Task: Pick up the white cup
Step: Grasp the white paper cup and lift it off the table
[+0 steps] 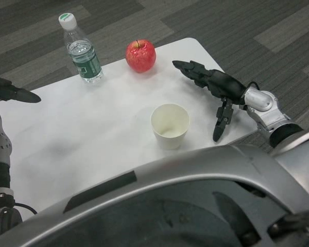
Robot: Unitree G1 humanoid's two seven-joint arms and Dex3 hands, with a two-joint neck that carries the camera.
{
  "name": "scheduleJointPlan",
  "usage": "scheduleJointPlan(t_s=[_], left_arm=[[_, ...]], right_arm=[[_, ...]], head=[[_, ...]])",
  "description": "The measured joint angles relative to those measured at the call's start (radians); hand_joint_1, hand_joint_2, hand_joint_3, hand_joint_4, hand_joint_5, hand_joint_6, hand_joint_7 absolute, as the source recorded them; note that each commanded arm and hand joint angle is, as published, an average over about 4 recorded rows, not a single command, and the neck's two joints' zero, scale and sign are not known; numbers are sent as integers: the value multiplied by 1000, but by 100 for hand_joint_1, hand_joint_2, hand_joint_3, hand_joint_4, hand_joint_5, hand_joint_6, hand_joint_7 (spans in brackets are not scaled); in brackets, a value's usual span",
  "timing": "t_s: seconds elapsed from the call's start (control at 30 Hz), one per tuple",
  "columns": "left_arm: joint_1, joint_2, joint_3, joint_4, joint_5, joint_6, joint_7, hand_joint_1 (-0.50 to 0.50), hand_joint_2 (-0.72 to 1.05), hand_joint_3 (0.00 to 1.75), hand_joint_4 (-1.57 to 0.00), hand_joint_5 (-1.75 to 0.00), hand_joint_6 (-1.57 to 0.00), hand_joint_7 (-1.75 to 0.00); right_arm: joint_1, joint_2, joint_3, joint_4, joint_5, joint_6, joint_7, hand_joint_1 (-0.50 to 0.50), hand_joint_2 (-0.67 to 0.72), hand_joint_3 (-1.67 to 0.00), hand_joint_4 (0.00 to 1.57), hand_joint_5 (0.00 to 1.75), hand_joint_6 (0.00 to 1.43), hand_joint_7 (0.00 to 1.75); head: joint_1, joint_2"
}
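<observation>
Your right hand [212, 87] hangs over the table's right edge, fingers spread, holding nothing, near the white paper cup [170, 126] but apart from it. The cup stands upright, near the white table's [67, 139] front edge. Behind: red apple [140, 55], capped water bottle [81, 50]. Left hand [10, 91] at far left, grip unclear.

white, red and green against grey stripes

the cup [170, 125] is plain white with a creamy inside, on a white table [82, 134]. the apple [140, 55] is red. the bottle [81, 49] is clear with a green label and a white cap. both hands, right hand [213, 85] and left hand [13, 92], are black. the carpet [247, 25] shows grey stripes.
</observation>
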Motion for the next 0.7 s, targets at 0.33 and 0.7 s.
scheduleJointPlan(t_s=[0.33,0.7], left_arm=[[-15,4,-6,19,0,1,0,-37,-55,9,0,-21,0,-42],[-33,8,-25,28,0,8,0,-37,-55,9,0,-21,0,-42]], right_arm=[[36,4,-13,-104,-2,20,67,-42,66,0,0,0,0,14],[63,17,38,-170,-2,23,73,-42,66,0,0,0,0,14]], head=[[-26,-12],[-56,0]])
